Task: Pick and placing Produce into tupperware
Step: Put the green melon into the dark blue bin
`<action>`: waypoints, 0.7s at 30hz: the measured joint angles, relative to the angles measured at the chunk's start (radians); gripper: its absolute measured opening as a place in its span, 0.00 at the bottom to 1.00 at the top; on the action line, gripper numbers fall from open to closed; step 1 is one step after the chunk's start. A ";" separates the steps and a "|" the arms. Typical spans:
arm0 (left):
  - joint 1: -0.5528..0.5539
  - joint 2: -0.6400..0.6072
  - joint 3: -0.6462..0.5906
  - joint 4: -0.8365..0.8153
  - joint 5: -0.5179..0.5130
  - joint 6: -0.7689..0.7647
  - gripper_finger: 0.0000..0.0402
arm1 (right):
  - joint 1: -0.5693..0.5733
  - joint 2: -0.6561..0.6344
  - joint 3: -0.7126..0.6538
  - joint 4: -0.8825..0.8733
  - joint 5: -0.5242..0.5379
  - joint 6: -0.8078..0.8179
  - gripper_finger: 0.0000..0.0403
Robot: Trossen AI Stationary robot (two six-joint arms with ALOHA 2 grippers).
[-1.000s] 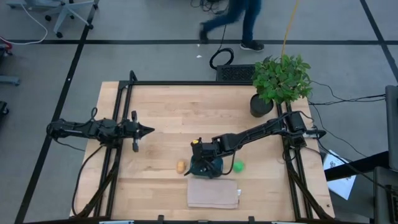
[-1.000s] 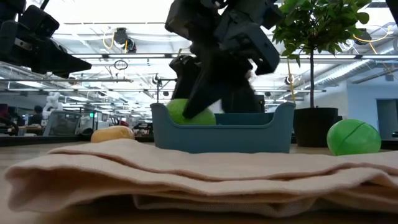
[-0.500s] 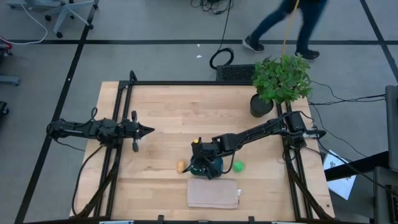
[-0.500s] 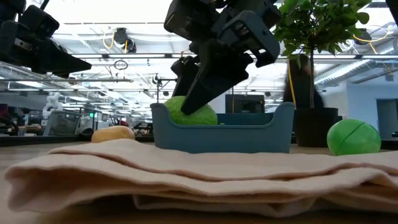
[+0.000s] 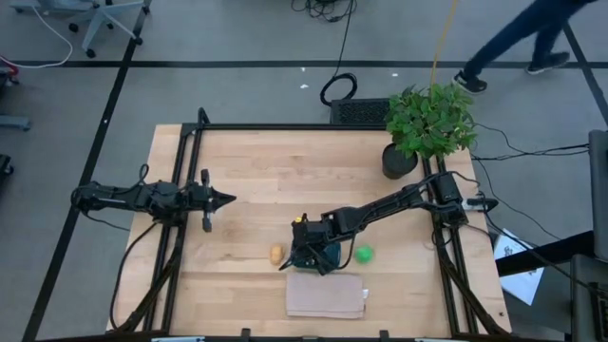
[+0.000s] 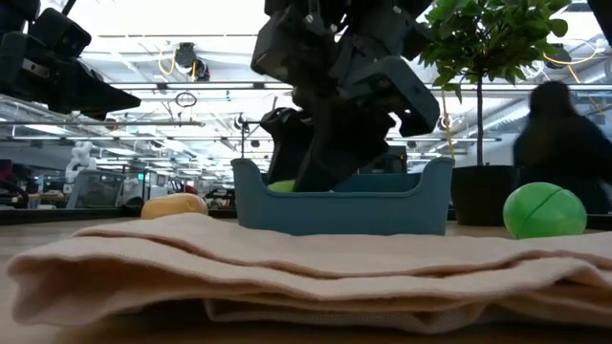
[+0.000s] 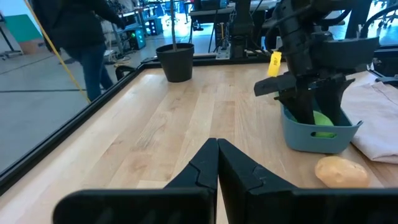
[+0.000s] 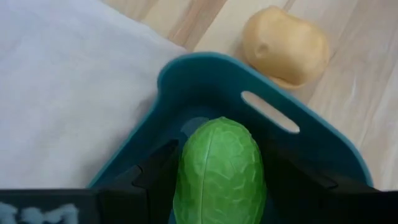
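Note:
My right gripper point(image 5: 307, 255) reaches down into the teal tupperware point(image 8: 186, 74) near the table's front middle and is shut on the lime-green piece point(image 8: 219, 168). The low view shows only the top of that piece point(image 6: 280, 185) above the tupperware's wall point(image 6: 344, 210). The yellow-orange piece point(image 5: 276, 255) lies on the table just left of the tupperware. The bright green ball point(image 5: 364, 254) lies just right of it. My left gripper point(image 5: 223, 199) is shut and empty above the table's left part. My right gripper pinches the lime-green piece by its two long sides point(image 8: 186, 180) between its two fingers point(image 8: 155, 177). The fingers come from above, slanting down into the tupperware. The piece sits low inside the walls; whether it touches the tupperware's floor, I cannot tell.
A folded tan cloth point(image 5: 326, 294) lies in front of the tupperware at the near edge. A potted plant point(image 5: 427, 123) stands at the far right corner. A person point(image 5: 532, 38) walks on the floor beyond the table. Bare wood point(image 5: 266, 161) lies at the far middle.
My right gripper has gone down into the tupperware with the lime-green piece, which now sits lower, nearly hidden behind the wall in the low view. The person beyond the table has walked toward the right.

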 joint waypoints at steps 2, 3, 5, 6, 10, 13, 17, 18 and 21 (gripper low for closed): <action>0.000 0.000 0.000 0.001 0.000 0.000 0.02 | 0.000 -0.001 0.000 0.000 0.000 0.000 0.51; 0.000 0.000 0.000 0.001 0.000 0.000 0.02 | 0.000 -0.001 0.000 0.000 0.000 0.000 0.52; 0.000 0.000 0.000 0.001 0.000 0.000 0.02 | 0.000 0.000 0.000 -0.007 0.000 0.000 0.54; 0.000 0.000 0.000 0.001 0.000 0.000 0.02 | 0.000 0.000 0.000 -0.007 0.000 0.004 0.55; 0.000 0.000 0.000 0.001 0.000 0.000 0.02 | 0.000 0.000 0.000 -0.006 0.000 0.020 0.58; 0.000 0.000 0.000 0.001 0.000 0.000 0.02 | 0.000 0.000 0.000 -0.006 0.000 0.040 0.60; 0.000 0.000 0.000 0.001 0.000 0.000 0.02 | 0.000 0.000 0.000 -0.007 0.000 0.045 0.63; 0.000 0.000 0.000 0.001 0.000 0.000 0.02 | 0.000 0.000 0.000 -0.007 0.000 0.046 0.63; 0.000 0.000 0.000 0.001 0.000 0.000 0.02 | 0.000 0.000 0.000 -0.004 0.002 0.053 0.65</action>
